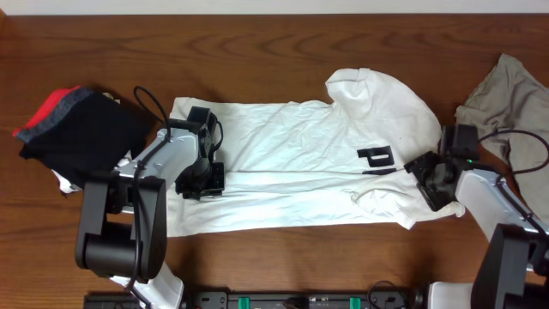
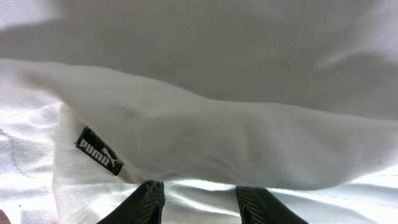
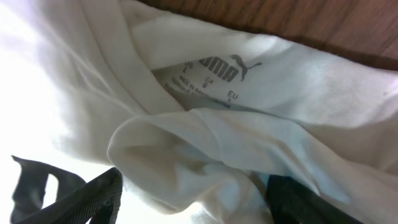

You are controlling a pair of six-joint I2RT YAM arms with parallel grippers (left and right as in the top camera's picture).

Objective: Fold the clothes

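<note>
**Item: clothes on table — one shirt laid out, two lots aside**

Principal piece: white T-shirt (image 1: 292, 163), short-sleeved, lying lengthwise across the middle of the wooden table (image 1: 257, 43). The hem end is toward the left arm, the neck end toward the right arm. The body is mostly flat, with a long crease running along its middle. The upper part at the neck end is heaped and turned over on itself. Black block lettering (image 1: 376, 156) shows only in part, just beside that heap.

Left gripper (image 1: 202, 178): resting on the shirt near the hem end. In the left wrist view its fingertips (image 2: 149, 199) stand partly apart with white cloth lying across the gap. Whether they pinch the cloth cannot be told. A small black woven brand tag (image 2: 99, 158) sits on the fabric just ahead and to one side.

Right gripper (image 1: 429, 180): at the shirt's neck end. In the right wrist view its jaws are released and spread wide, and a rolled fold of the white cloth lies in the gap. The printed neck label (image 3: 214, 74) is exposed just beyond that fold, and bare table wood shows past the shirt's edge.

Other lots:
- Khaki-grey garment (image 1: 510, 103) — crumpled at the far right edge, apart from the shirt.
- Black garment (image 1: 86, 137) with a red garment (image 1: 53, 110) under it — piled at the left, just beside the shirt's hem end.
</note>
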